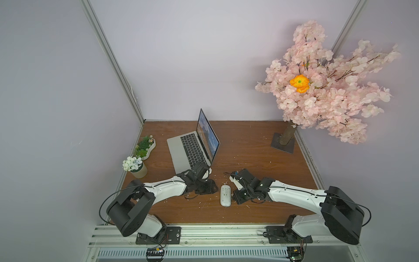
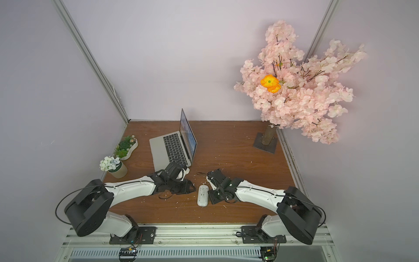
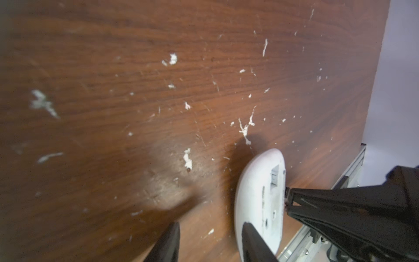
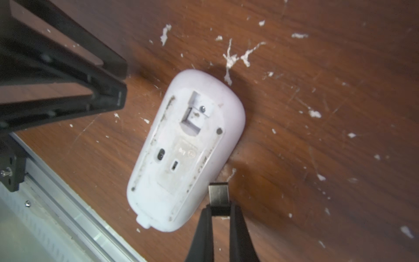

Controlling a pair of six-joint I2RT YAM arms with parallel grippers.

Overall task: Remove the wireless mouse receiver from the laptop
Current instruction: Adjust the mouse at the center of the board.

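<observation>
In the right wrist view, my right gripper [image 4: 218, 209] is shut on the wireless mouse receiver [image 4: 218, 195]. The receiver is a tiny black stub with its metal plug pointing outward. It hangs just beside the edge of the white mouse [image 4: 186, 149], which lies underside up on the wooden table. The silver-grey laptop [image 1: 181, 152] stands open farther back, apart from the receiver. My left gripper [image 3: 210, 240] is open on the other side of the mouse [image 3: 260, 192], with only bare table between its fingers. In both top views the two grippers flank the mouse [image 1: 225, 195].
Two small potted plants [image 1: 138, 166] stand left of the laptop. A pink blossom tree on a metal base [image 1: 283, 143] fills the back right. White crumbs are scattered over the table [image 1: 260, 158]. An aluminium rail [image 1: 204, 233] runs along the front edge.
</observation>
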